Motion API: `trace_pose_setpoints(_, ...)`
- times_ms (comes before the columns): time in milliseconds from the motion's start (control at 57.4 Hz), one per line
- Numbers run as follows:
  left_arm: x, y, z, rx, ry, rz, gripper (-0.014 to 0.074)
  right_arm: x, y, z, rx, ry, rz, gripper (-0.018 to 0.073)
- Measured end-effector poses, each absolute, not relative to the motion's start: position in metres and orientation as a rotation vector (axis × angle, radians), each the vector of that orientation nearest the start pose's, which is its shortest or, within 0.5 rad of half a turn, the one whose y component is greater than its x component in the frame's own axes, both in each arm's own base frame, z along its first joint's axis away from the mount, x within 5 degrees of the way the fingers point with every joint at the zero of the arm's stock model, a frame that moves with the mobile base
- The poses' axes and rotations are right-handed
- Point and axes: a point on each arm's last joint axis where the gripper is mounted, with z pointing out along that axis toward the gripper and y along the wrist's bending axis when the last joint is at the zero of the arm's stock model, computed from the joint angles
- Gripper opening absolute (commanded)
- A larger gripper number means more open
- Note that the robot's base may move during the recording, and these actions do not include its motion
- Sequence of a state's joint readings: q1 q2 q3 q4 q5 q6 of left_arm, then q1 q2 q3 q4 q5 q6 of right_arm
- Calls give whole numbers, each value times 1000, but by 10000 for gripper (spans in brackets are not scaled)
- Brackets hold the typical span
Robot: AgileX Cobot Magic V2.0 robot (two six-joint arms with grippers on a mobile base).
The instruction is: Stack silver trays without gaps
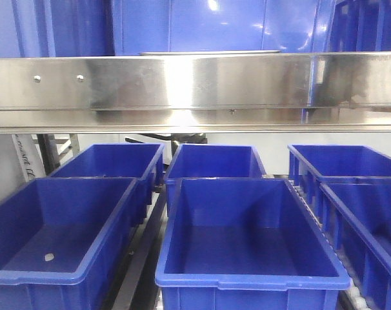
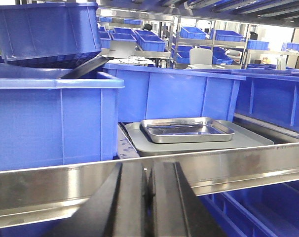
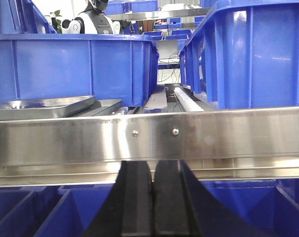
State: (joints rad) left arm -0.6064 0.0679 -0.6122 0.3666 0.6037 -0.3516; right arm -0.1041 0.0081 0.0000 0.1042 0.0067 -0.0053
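With both end effectors, left (image 2: 148, 197) and right (image 3: 153, 197), clenched and empty below the rack beam (image 2: 228, 165), expect the silver tray (image 2: 187, 129) resting on a grey tray (image 2: 248, 140) on the shelf to be stiff, light and slippery, so pinch its rolled rim.

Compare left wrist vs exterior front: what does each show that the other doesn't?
Left wrist only: a small silver tray resting inside a larger grey tray on the upper shelf, and the left hand, fingers together, below the rack beam. Exterior front only: the lower row of open blue bins, one with a small white speck inside. Both: the steel beam and blue bins behind it.
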Motion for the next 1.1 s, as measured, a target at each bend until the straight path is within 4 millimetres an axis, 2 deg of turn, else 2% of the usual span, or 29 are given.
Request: trace_pose_setpoints(1098,10,16,352,260,1501,-367,-10,57,-6,212,151,1491,-4,-81)
